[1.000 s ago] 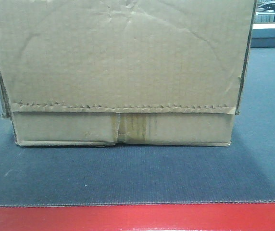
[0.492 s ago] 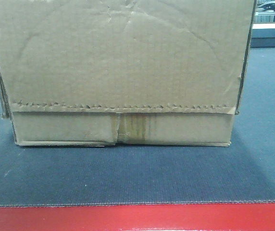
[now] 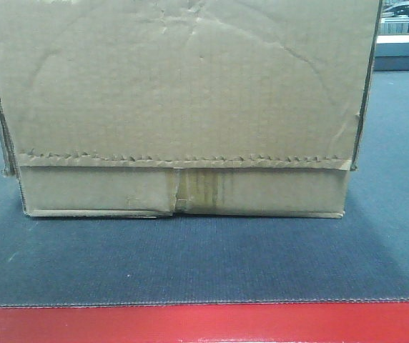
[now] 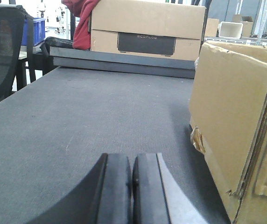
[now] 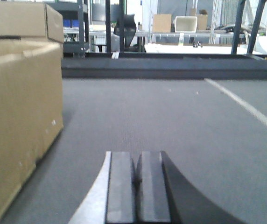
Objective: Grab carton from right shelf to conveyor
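The carton (image 3: 179,107) is seen resting flat on the conveyor (image 3: 204,261), set back from the red strip (image 3: 204,325), with its taped seam facing the front view. The left gripper (image 4: 132,196) is held low over the belt just beside the carton's left face, fingers pressed together and holding nothing; the right gripper (image 5: 137,191) is likewise closed and empty, near the carton's right face. The placing appears done, so the step in hand is judged to be the release and withdrawal: both grippers should be drawn straight away from the carton, outward and level, so that neither side face is brushed and the carton is not skewed on the belt. Whether either finger touches the belt cannot be told from the wrist views. Against the frames 1 s and 0.5 s ago, the carton is found in the same place relative to the red strip; no shift is detected.
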Robot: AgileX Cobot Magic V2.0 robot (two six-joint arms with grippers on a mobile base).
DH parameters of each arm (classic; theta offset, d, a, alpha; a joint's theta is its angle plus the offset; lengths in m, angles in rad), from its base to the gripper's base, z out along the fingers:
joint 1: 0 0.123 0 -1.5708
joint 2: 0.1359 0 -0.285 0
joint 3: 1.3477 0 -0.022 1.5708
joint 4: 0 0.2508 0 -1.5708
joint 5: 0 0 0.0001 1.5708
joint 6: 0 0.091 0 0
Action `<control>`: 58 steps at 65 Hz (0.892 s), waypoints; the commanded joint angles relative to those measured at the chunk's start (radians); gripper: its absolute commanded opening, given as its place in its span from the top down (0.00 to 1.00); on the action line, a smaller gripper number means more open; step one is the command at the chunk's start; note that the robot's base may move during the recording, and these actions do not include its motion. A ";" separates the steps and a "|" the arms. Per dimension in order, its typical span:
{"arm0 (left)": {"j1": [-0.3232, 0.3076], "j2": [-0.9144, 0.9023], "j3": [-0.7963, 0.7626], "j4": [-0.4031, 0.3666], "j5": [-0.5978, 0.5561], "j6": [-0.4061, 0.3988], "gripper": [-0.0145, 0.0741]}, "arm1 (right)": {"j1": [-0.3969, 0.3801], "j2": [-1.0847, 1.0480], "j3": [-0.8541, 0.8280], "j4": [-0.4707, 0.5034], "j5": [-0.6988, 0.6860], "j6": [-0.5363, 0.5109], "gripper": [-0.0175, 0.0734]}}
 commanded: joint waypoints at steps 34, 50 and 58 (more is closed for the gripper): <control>0.004 -0.005 -0.002 0.000 -0.018 0.000 0.82 | 0.001 -0.008 0.023 0.006 -0.045 -0.010 0.89; 0.004 -0.005 -0.002 0.000 -0.018 0.000 0.82 | 0.001 -0.008 0.023 0.006 -0.045 -0.010 0.89; 0.004 -0.005 -0.002 0.000 -0.018 0.000 0.82 | 0.001 -0.008 0.023 0.006 -0.045 -0.010 0.89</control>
